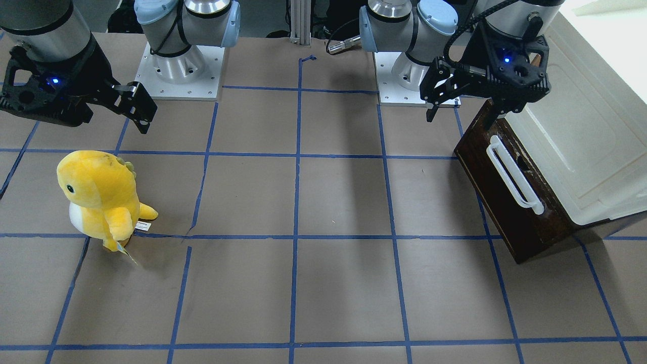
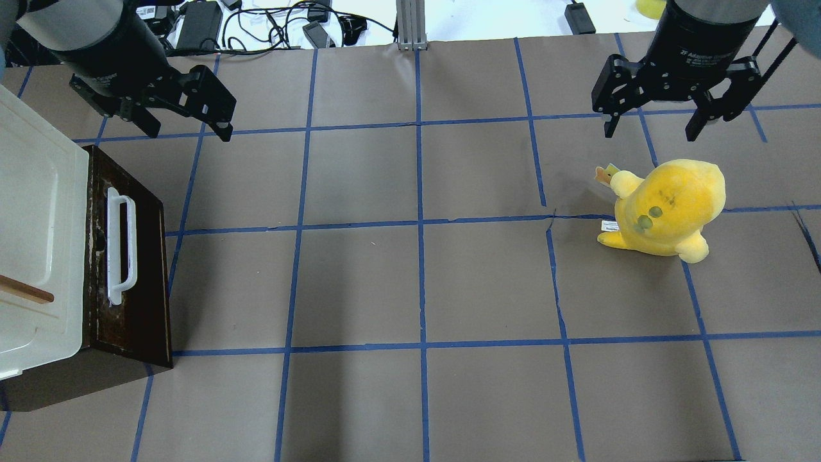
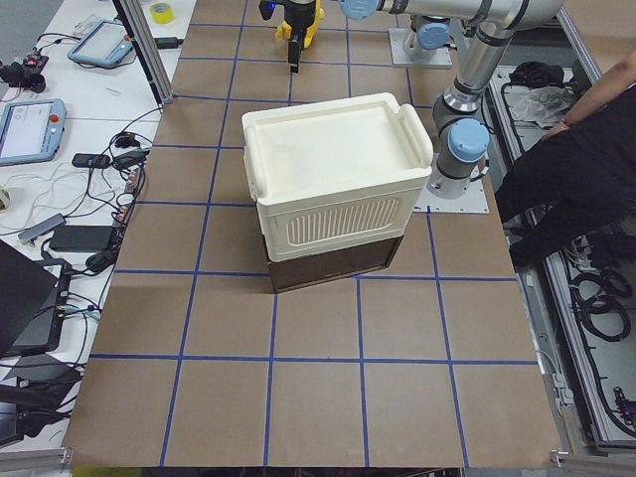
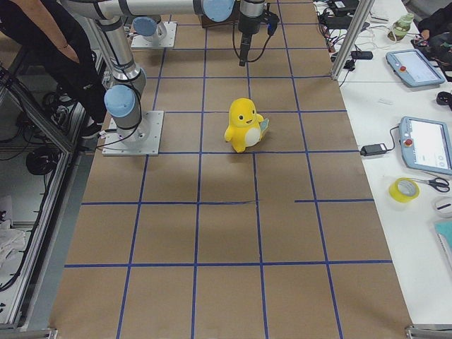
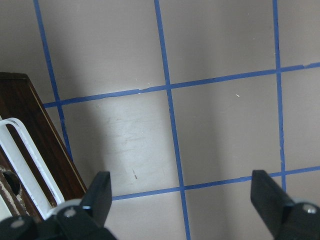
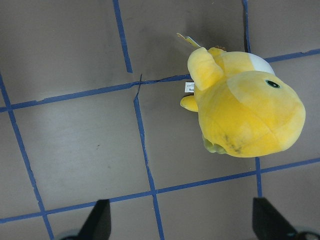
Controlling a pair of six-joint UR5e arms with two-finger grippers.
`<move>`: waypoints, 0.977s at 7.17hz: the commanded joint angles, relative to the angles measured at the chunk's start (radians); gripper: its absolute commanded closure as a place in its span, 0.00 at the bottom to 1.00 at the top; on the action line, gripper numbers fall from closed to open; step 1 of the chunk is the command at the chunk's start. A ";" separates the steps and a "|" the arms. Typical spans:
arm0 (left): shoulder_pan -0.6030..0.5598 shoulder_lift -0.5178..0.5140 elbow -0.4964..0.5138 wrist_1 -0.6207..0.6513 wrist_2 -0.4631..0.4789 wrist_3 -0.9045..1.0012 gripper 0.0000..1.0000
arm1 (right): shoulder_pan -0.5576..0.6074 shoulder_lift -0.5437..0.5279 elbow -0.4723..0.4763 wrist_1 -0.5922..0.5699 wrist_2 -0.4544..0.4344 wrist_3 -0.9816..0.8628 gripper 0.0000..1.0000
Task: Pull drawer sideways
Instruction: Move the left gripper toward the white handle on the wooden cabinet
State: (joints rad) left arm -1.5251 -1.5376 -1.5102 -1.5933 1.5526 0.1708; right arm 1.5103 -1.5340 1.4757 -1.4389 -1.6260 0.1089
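The drawer (image 2: 144, 269) has a dark brown front with a long white bar handle (image 2: 120, 250) and sits under a cream-white cabinet (image 2: 38, 212). It also shows in the front view (image 1: 505, 212) and at the left edge of the left wrist view (image 5: 35, 125). My left gripper (image 2: 189, 128) is open and empty. It hovers above the table just off one end corner of the drawer front, clear of the handle (image 1: 513, 174). My right gripper (image 2: 649, 125) is open and empty on the other side of the table.
A yellow plush dinosaur (image 2: 667, 205) stands on the paper below my right gripper (image 6: 182, 220), also in the front view (image 1: 101, 197). A small tan wooden handle (image 2: 25, 290) is on the cabinet's front side. A person (image 3: 586, 149) stands behind the robot bases.
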 commanded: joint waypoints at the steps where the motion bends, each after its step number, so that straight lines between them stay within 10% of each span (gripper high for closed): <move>1: -0.003 0.004 -0.001 0.004 0.014 -0.011 0.00 | 0.001 0.000 0.000 0.000 0.000 0.000 0.00; 3: -0.001 -0.019 -0.002 0.012 0.041 -0.068 0.00 | 0.001 0.000 0.000 0.000 0.000 0.000 0.00; 7: -0.117 -0.100 -0.166 0.100 0.414 -0.527 0.00 | 0.001 0.000 0.000 0.000 0.000 0.000 0.00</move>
State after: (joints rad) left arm -1.5845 -1.6043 -1.6077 -1.5428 1.8253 -0.2063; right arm 1.5110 -1.5339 1.4757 -1.4389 -1.6260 0.1089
